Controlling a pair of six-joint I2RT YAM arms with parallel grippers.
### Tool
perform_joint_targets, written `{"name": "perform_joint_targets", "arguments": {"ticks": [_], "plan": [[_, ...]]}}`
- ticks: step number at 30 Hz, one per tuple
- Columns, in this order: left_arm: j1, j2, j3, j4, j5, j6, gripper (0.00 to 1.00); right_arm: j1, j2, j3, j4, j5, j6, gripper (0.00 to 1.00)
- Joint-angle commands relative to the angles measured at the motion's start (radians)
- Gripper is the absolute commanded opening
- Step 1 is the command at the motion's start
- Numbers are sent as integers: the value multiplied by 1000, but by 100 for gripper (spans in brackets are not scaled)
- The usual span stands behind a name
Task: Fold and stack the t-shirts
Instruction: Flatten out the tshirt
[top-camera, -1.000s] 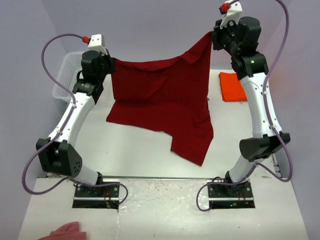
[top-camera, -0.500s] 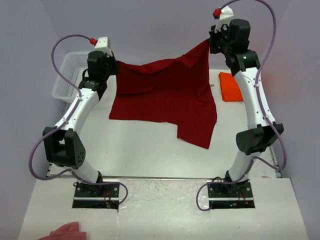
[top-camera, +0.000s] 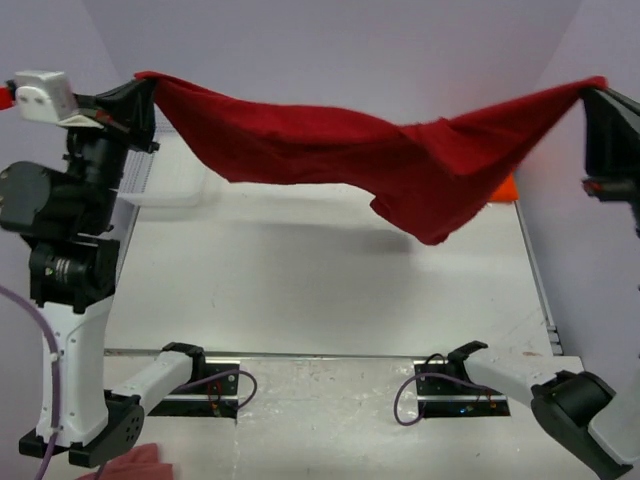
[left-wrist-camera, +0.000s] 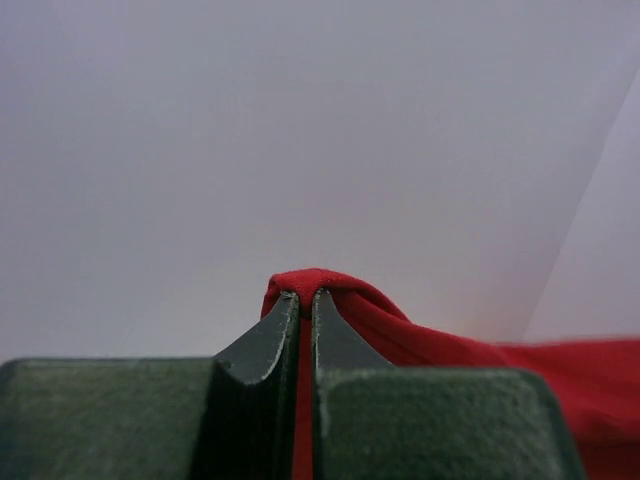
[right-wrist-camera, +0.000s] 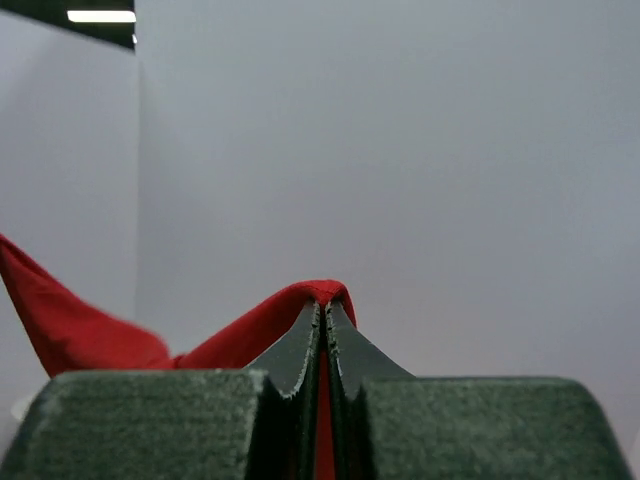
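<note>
The dark crimson red t-shirt (top-camera: 330, 150) hangs stretched in the air, high above the table, between my two grippers. At the upper left my left gripper (top-camera: 142, 92) is shut on one corner of it. The right gripper (top-camera: 592, 92) pinches the opposite corner at the upper right. A loose lobe of the shirt sags in the middle right. In the left wrist view the jaws (left-wrist-camera: 306, 296) clamp a red fold (left-wrist-camera: 400, 335). The right wrist view shows the same grip (right-wrist-camera: 323, 308) on red cloth (right-wrist-camera: 60, 320). Only a sliver of the orange t-shirt (top-camera: 509, 187) shows behind the red one.
A white basket (top-camera: 165, 185) stands at the table's back left, partly hidden by the raised shirt. A pale pink cloth scrap (top-camera: 130, 466) lies at the bottom left, in front of the arm bases. The white table top (top-camera: 300, 290) lies beneath the shirt.
Both arms have lifted the red shirt clear of the table and spread far apart, pulling it taut. The shirt now hangs close to the camera, hiding most of the orange one.
</note>
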Motion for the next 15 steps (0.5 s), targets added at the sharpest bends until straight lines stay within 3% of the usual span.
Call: {"name": "perform_joint_targets", "arguments": {"ticks": [1,7,15], "plan": [[6,20,93,-104,11,40,0,6,-9,20,-25,-14,13,0],[6,164,234,-104,10,40,0,6,6,57,38,16,-13,0],[10,448,431,-97,-35,85,0,-22,305,216,88,110,-151,0]]}}
